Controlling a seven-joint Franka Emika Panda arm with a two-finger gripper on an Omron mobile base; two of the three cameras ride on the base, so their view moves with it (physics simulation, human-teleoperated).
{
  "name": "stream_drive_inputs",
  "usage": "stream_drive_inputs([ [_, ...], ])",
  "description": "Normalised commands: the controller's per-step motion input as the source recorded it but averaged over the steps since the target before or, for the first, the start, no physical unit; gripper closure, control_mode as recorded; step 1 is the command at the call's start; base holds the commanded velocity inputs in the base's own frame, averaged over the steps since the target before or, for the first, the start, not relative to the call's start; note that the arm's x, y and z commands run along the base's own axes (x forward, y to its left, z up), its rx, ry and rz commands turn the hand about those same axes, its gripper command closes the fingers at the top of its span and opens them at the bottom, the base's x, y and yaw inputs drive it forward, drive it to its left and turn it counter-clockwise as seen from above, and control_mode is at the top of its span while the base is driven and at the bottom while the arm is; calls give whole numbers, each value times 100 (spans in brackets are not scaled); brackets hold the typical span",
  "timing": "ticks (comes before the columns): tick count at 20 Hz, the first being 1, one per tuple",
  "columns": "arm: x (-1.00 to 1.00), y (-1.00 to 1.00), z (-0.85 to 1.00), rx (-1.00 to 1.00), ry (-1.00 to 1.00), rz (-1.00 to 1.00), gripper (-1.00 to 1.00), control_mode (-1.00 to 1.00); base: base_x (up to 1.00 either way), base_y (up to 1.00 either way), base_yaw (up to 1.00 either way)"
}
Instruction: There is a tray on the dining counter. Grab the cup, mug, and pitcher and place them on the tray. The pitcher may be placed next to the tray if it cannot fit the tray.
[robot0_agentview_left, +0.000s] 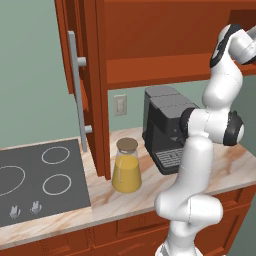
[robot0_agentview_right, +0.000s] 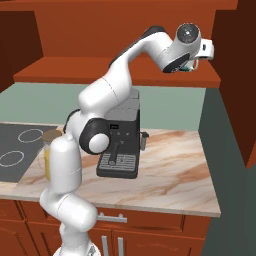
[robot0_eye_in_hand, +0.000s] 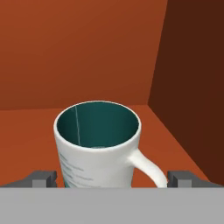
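A: Item one: mug (robot0_eye_in_hand: 98, 144), white outside, dark teal inside, upright, lower centre of the hand view. Standing on a red-brown cabinet shelf (robot0_eye_in_hand: 30, 140), loop handle turned toward the lower right of the frame

B: Gripper?

A: Gripper (robot0_eye_in_hand: 112, 179) wide open, holding nothing. One dark fingertip at the lower left, the other at the lower right, mug body and handle between them. Contact with the mug: cannot tell. In the right base view, hand raised into the upper cabinet (robot0_agentview_right: 210, 35), upper right of the frame

B: Item two?

A: Pitcher (robot0_agentview_left: 126, 167), clear glass, wide base, narrow neck, round brown lid, orange-yellow liquid inside. Upright on the marbled counter (robot0_agentview_left: 230, 170), centre of the left base view, just right of the open cabinet door (robot0_agentview_left: 92, 85). Partly hidden behind the arm at the left edge of the right base view

B: Surroundings?

A: Black coffee machine (robot0_agentview_left: 165, 127) right of the pitcher, near but apart. Dark cooktop (robot0_agentview_left: 40, 180) with white rings at the lower left. Light switch plate (robot0_agentview_left: 120, 105) on the green wall above the pitcher. Long grey handle (robot0_agentview_left: 77, 87) on the cabinet door
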Motion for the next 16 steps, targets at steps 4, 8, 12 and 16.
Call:
stream_drive_inputs([
  [4,0,2,0,0,0,2,-100,-100,0,0,0],
  [8,0,0,0,0,0,0,-100,-100,0,0,0],
  [12,0,0,0,0,0,0,-100,-100,0,0,0],
  [16,0,0,0,0,0,0,-100,-100,0,0,0],
])
